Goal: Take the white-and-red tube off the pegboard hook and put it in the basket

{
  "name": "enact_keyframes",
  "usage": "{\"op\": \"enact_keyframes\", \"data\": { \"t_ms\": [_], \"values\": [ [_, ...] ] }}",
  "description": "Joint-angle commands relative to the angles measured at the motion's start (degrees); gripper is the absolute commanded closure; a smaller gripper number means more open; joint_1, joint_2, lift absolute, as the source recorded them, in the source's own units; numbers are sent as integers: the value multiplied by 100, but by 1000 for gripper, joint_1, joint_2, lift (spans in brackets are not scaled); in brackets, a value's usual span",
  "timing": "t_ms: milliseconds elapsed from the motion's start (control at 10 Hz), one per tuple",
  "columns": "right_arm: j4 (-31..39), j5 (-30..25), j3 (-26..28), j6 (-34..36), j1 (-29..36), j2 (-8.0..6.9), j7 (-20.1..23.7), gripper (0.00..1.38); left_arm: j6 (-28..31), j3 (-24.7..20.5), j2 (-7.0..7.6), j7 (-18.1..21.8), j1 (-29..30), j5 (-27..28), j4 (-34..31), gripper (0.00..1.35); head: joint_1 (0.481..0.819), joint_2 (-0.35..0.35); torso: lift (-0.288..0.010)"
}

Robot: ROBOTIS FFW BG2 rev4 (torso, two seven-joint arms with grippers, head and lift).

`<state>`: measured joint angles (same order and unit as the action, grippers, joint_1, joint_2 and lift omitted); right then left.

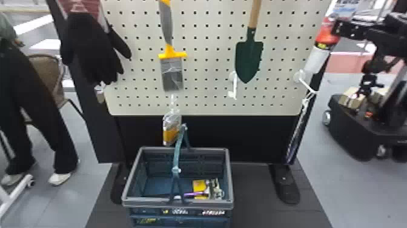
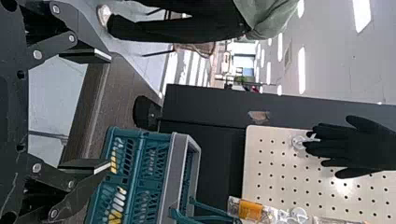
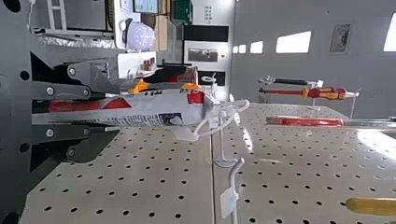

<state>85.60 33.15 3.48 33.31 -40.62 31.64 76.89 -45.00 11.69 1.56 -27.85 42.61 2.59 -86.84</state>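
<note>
Two fingers of the right gripper (image 3: 110,112) clasp the tube (image 3: 156,108). Its loop (image 3: 246,105) should fully clear the hook (image 3: 222,142) before lowering.

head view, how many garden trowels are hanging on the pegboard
1: the green garden trowel, blade down, against the right half of the pegboard. More could hang above the view's top edge.

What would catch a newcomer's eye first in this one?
Probably the white-and-red tube, held between the fingers of the right gripper beside the pegboard, its pale loop at a hook. Next, in the head view, the dark blue basket on the table below the board, with a few small things inside. Then the green trowel and black glove hanging above it.
</note>
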Motion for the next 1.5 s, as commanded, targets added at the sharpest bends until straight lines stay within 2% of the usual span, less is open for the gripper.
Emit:
{"op": "enact_keyframes", "data": {
  "t_ms": [0,300,600,900,1100,1400],
  "values": [
    [68,16,4,0,29,-18,1,1003,0,9,-7,-1,0,-4,0,470,549,0,-100],
    [96,60,4,-44,275,-220,-43,1003,18,18,-7,7,-25,-4,0,470,549,0,-100],
    [96,87,4,-202,706,-624,-87,1003,44,18,-16,-1,-25,-31,0,470,549,0,-100],
    [96,52,4,-440,1050,-940,-227,1003,36,18,-7,-1,-37,-48,14,470,549,0,-100],
    [167,43,4,-607,1346,-1213,-350,1003,18,18,11,-1,-37,-75,0,470,549,0,-100],
    [-44,-45,4,-765,1690,-1503,-412,1003,0,35,72,-1,-25,-136,0,470,549,0,-100]
  ]
}}
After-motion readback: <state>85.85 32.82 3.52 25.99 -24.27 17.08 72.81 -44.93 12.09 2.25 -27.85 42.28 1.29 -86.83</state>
